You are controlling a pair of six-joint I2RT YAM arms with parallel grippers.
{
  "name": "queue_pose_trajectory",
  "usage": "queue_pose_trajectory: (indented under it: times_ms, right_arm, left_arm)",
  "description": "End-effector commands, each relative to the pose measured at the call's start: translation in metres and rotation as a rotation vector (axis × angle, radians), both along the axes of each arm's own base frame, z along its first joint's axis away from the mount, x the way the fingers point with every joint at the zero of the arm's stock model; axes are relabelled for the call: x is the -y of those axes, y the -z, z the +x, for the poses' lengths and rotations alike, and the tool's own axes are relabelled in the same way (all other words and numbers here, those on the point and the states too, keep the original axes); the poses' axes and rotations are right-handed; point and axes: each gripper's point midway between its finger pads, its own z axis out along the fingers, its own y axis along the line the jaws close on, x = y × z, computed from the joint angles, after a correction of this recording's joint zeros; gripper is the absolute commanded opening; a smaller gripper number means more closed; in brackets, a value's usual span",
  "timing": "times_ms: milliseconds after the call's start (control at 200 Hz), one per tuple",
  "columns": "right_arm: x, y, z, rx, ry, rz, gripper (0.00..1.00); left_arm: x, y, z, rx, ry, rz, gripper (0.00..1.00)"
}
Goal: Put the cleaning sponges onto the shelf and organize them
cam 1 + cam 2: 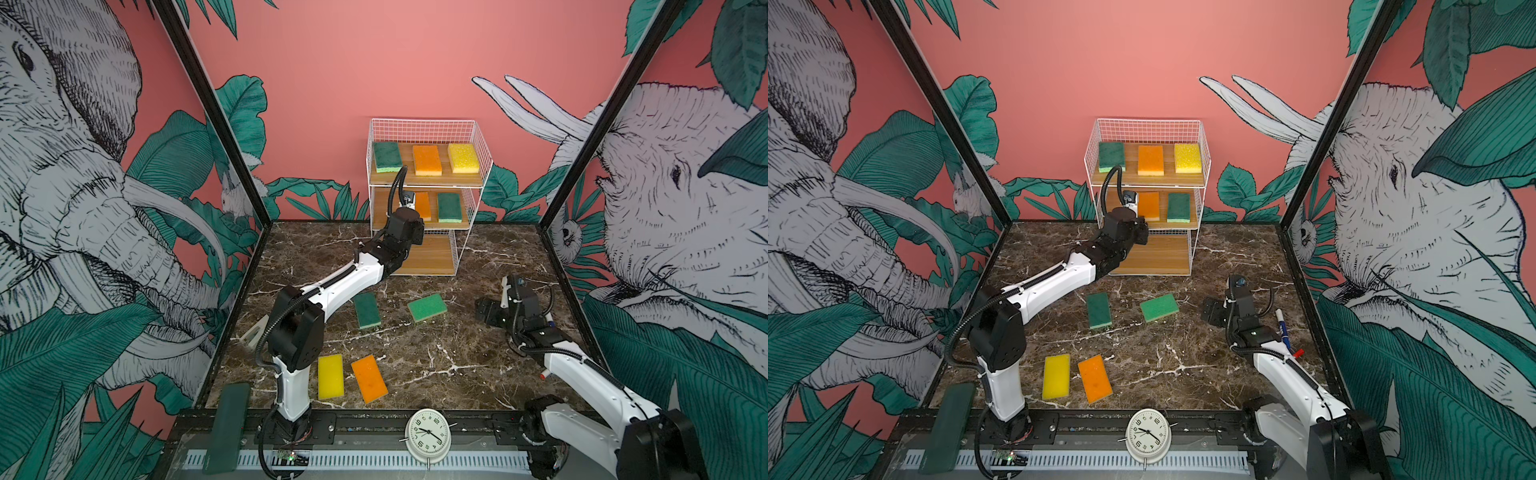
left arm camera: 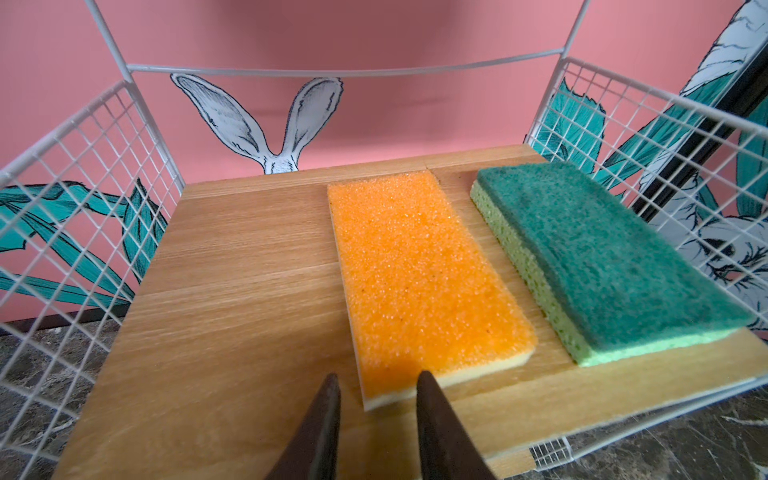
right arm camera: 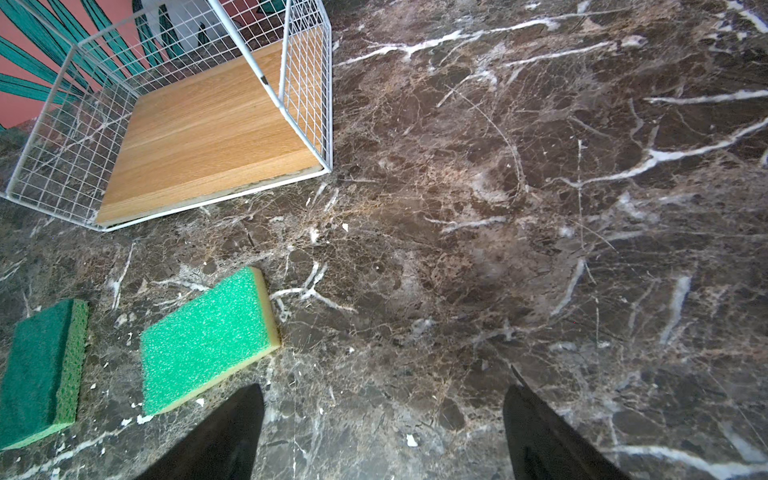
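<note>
I see the marble table [image 1: 436, 353] filling the cell, with the shelf [image 1: 422, 131] upright at its far edge. My left arm reaches into the middle tier, where the left gripper [image 2: 378, 380] has its fingers only narrowly apart at the near corner of the middle orange sponge [image 2: 415, 270]; that sponge lies flat on the board, and I cannot tell whether a finger touches it. The middle green sponge [image 2: 602, 257] lies just beside it. The right gripper [image 3: 384, 388] hovers over bare marble, jaws wide apart, nothing between them. The top tier carries a green sponge [image 1: 387, 157], an orange sponge [image 1: 427, 160] and a yellow sponge [image 1: 463, 158] in a row. The bottom board [image 3: 199, 137] is bare. On the table lie a dark green sponge [image 1: 367, 310], a light green sponge [image 1: 427, 307], a loose yellow sponge [image 1: 331, 376] and a loose orange sponge [image 1: 369, 379]. A marker pen [image 1: 1282, 326] lies by the right arm.
</note>
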Motion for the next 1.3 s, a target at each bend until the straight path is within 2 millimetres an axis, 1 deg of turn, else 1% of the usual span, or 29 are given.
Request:
queue_pose_trajectory:
  times_ms: [0, 150, 525, 750, 830, 1005, 1120, 1200, 1295]
  right_arm:
    - [0.001, -0.005, 0.004, 0.025, 0.007, 0.0, 0.92]
    - [0.001, -0.005, 0.004, 0.025, 0.006, 0.001, 0.92]
    - [0.001, -0.003, 0.004, 0.021, 0.003, 0.0, 0.92]
    - [0.0, -0.003, 0.004, 0.02, 0.003, 0.001, 0.92]
    - [-0.001, -0.004, 0.005, 0.023, 0.001, 0.004, 0.92]
    - [-0.001, -0.005, 0.005, 0.02, 0.0, 0.008, 0.92]
    - [-0.002, -0.007, 0.006, 0.021, -0.002, 0.012, 0.92]
    - [-0.002, -0.008, 0.006, 0.022, -0.002, 0.017, 0.92]
    - [-0.003, -0.011, 0.006, 0.024, 0.0, 0.023, 0.92]
  left_arm:
    - [-0.005, -0.004, 0.004, 0.012, -0.021, -0.014, 0.33]
    - [-0.003, -0.001, 0.006, 0.008, -0.019, -0.014, 0.33]
    - [-0.004, 0.003, 0.008, 0.007, -0.036, -0.007, 0.32]
    - [-0.006, -0.004, 0.002, 0.017, -0.026, -0.028, 0.33]
    - [-0.011, -0.006, -0.003, 0.016, -0.028, -0.03, 0.33]
    - [-0.024, -0.002, -0.02, 0.002, -0.031, -0.012, 0.38]
    - [-0.024, -0.001, -0.04, 0.005, -0.019, 0.061, 0.41]
    - [-0.027, -0.004, -0.057, 0.017, -0.022, 0.111, 0.43]
    - [-0.035, -0.01, -0.075, 0.011, -0.01, 0.098, 0.46]
